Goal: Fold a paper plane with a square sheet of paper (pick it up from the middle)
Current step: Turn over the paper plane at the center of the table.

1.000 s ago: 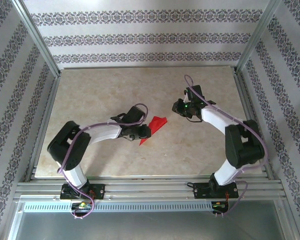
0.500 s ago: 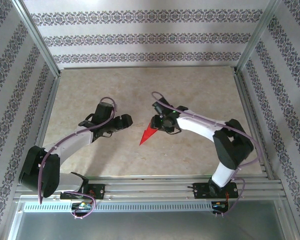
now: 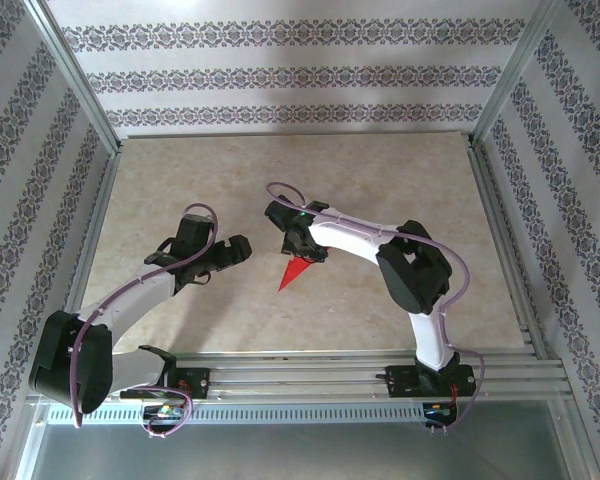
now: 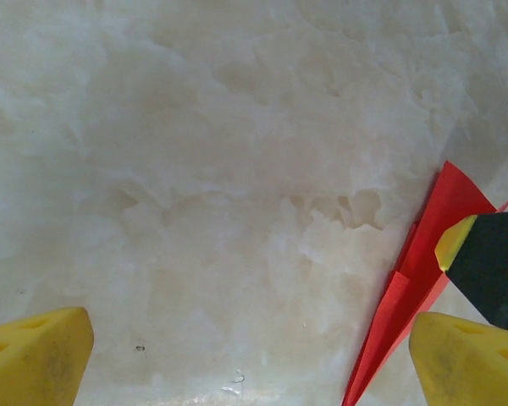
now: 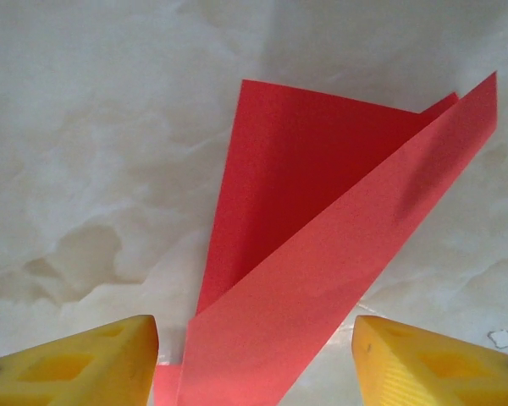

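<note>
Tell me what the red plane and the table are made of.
Red plane: thin matte paper, judging by its sharp creases and layered flaps.
Table: smooth cream surface with marble-like veining. It could be real stone or printed laminate; the look leaves that open.

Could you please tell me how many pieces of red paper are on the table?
1. The paper plane lies mid-table, its wide end beneath the right gripper, which may hide part of it.

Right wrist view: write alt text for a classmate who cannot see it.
A red paper plane, folded into layered flaps, lies on a pale marbled table. The right gripper hangs over it with its yellow fingertips apart, one on either side of the paper.
</note>
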### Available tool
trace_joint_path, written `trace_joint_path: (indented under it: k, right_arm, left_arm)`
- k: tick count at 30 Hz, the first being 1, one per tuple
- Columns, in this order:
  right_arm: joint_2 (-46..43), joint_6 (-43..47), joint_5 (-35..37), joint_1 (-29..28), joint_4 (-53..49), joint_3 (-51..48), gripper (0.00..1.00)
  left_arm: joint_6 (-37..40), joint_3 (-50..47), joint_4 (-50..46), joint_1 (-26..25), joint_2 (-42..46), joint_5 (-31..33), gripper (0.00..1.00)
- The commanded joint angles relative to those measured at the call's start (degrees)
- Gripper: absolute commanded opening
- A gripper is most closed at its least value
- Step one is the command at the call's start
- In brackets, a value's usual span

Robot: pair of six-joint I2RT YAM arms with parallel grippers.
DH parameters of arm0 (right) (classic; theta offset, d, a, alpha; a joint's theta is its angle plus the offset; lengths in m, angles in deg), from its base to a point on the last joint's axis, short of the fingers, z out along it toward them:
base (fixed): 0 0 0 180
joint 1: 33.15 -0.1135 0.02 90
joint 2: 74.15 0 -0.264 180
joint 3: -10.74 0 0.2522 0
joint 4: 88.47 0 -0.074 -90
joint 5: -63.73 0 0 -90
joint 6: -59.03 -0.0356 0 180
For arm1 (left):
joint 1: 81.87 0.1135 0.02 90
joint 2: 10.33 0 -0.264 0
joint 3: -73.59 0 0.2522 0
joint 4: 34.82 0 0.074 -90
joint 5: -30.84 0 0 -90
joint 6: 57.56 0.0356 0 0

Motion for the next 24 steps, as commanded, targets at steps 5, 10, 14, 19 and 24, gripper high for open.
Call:
trace_joint_path:
  k: [5,10,14,19,24]
  right_arm:
    - [0.7,-6.1,4.8,-0.4,-9.4,2.7,0.55]
    - [-1.5,-7.6,4.9,-0.4,-9.1,0.5,0.45]
    - [-1.9,-8.0,4.0,-0.4,-8.3,0.1,0.42]
    - [-2.1,-8.6,2.3,-0.1,-6.9,-1.0,0.28]
    - [-3.7,-9.0,2.8,0.3,-6.0,-2.4,0.09]
  left_arm:
    - [1.5,-0.8,-0.9,1.1,-0.8,-0.8,0.97]
    - [1.4,-0.3,-0.4,1.0,-2.3,-1.3,0.97]
    - [1.2,-0.2,0.0,1.0,-3.3,-1.7,0.97]
    - [1.2,0.1,-0.2,1.0,-3.6,-1.9,0.97]
    - [1.1,0.0,-0.5,1.1,-3.0,-1.6,0.97]
